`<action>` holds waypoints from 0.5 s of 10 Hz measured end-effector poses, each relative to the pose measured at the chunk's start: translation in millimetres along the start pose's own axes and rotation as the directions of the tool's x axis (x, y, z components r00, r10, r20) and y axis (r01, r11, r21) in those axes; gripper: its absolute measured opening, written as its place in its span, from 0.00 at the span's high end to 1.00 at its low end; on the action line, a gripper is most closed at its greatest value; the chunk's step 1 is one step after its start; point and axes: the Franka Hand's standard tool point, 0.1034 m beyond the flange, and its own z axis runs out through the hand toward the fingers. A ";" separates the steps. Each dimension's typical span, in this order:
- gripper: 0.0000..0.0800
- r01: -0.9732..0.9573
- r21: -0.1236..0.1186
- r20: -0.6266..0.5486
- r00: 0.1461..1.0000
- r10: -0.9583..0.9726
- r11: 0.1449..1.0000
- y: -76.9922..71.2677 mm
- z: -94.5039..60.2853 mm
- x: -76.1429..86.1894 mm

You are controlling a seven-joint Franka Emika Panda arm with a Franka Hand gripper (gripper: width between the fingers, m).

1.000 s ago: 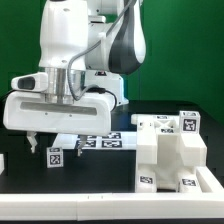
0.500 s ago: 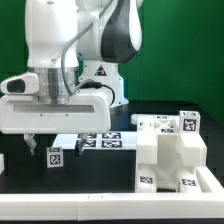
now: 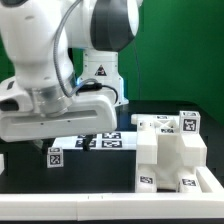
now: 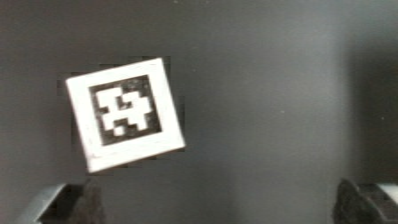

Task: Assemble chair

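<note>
Below, gripper (image 4: pixel 217 202) is hanging with fingers (image 4: pixel 63 203) apart over a tagged small block (image 4: pixel 130 113); stepped chair block (image 3: pixel 172 150) sitting well apart.

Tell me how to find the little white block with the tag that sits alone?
Start at the big stepped white plastic chair block on the exterior view's right, then look across the black table toward the exterior view's left. The small white tagged cube stands alone below the robot's gripper, apart from the flat marker board.
</note>
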 end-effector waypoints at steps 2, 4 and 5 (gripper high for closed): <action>0.19 0.023 -0.015 0.175 0.984 -0.020 1.000 6.1 4.2 -7.7; 0.19 -0.024 -0.006 0.329 0.944 0.025 1.000 3.9 10.5 -8.3; 0.19 -0.017 -0.004 0.351 0.936 0.018 1.000 3.8 12.3 -3.9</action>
